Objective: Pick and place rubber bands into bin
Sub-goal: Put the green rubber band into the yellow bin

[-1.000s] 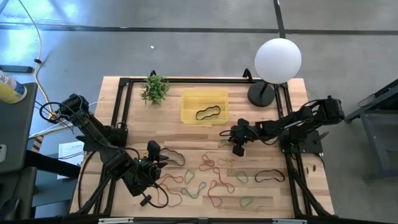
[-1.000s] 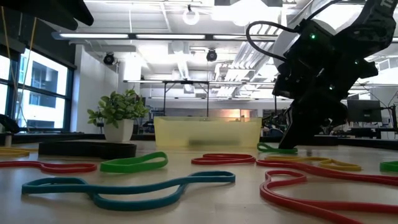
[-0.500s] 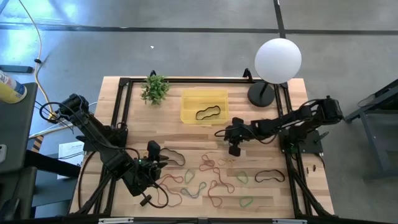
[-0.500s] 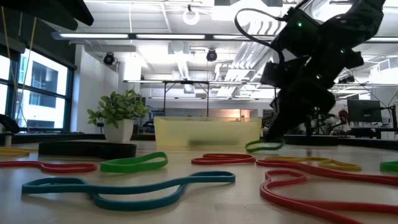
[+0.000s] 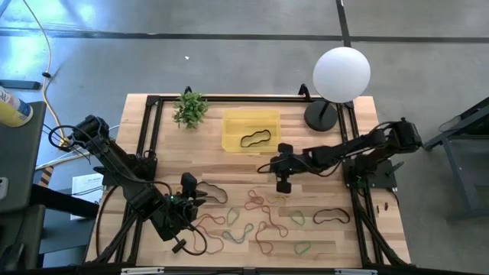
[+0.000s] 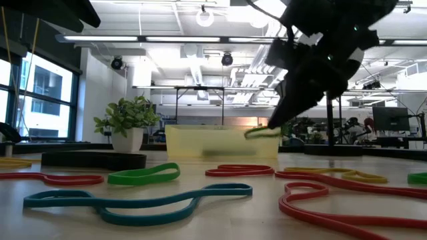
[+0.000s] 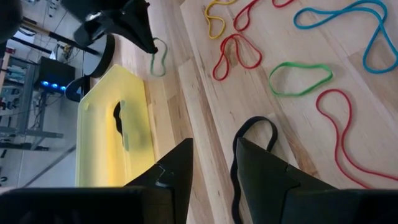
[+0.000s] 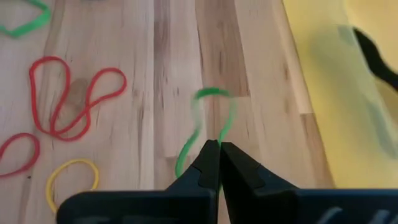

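My right gripper (image 5: 276, 165) is shut on a green rubber band (image 8: 213, 116) and hangs above the table, just right of the yellow bin (image 5: 250, 130). The low view shows this band (image 6: 261, 131) in the air in front of the bin (image 6: 220, 141). One black band (image 5: 256, 140) lies inside the bin. Several bands, red (image 8: 74, 99), yellow (image 8: 71, 180), green and blue (image 6: 133, 200), lie flat on the table's near half. My left gripper (image 7: 214, 158) is open and waits near the table's near left, beside a black band (image 7: 249, 146). My right gripper pinches the green band's strand (image 8: 219, 135) between its two fingertips, coming from above and slanting toward the bin. The band is lifted clear of the table. It hangs as a slack loop (image 7: 160, 59) beyond the fingertips.
A small green plant (image 5: 190, 108) stands left of the bin at the far edge. A white globe lamp (image 5: 341, 74) with a black base stands at the far right corner. A black frame (image 5: 149, 137) runs around the tabletop. A black band lies near my left gripper.
My right gripper has risen and moved toward the table's left and far side, nearing the bin. It has stayed shut. The green band has come off the table and now hangs in the air in front of the bin.
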